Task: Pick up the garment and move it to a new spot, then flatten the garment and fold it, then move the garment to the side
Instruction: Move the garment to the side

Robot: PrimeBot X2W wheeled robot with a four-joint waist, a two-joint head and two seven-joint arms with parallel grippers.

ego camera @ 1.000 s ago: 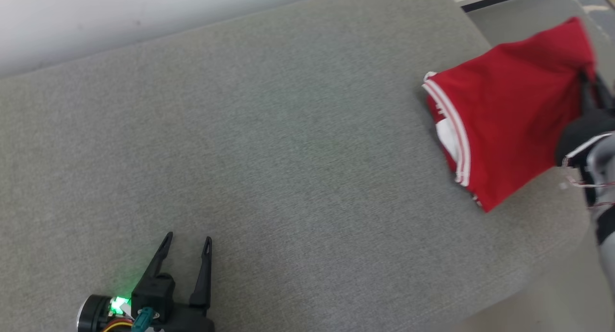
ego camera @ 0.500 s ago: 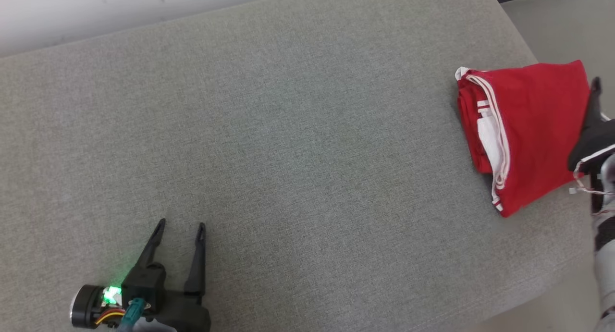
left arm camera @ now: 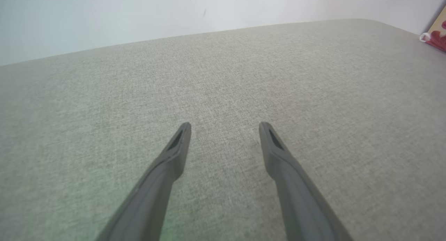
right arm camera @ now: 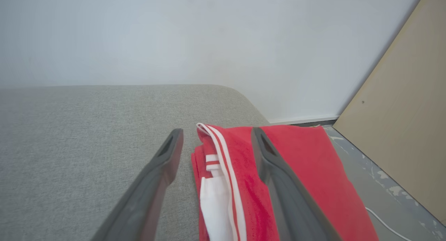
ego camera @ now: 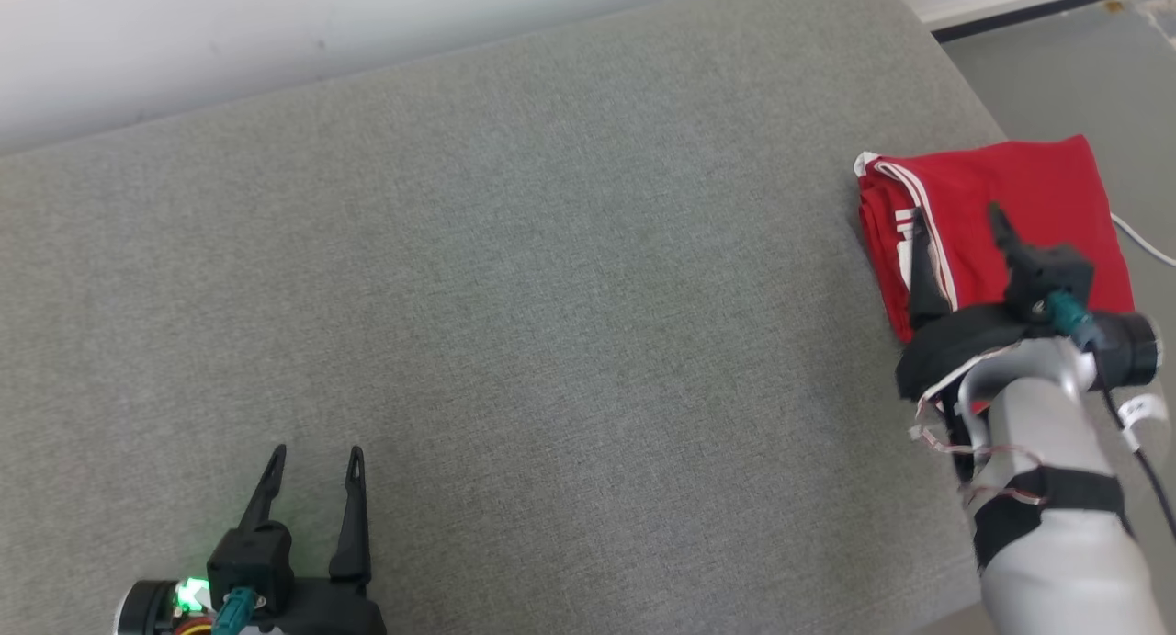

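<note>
Dropped from my right fingers (ego camera: 922,272) since a second ago, the red garment (ego camera: 1020,189) now lies folded at the right end of the grey cushion (ego camera: 514,277). Over the cushion's near left part my left fingers (ego camera: 350,515) hover apart; my right fingers stand apart, straddling the garment's striped edge.

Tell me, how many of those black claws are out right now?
2. The left gripper is open over the cushion, near left; the right gripper is open over the garment at the cushion's right edge.
</note>
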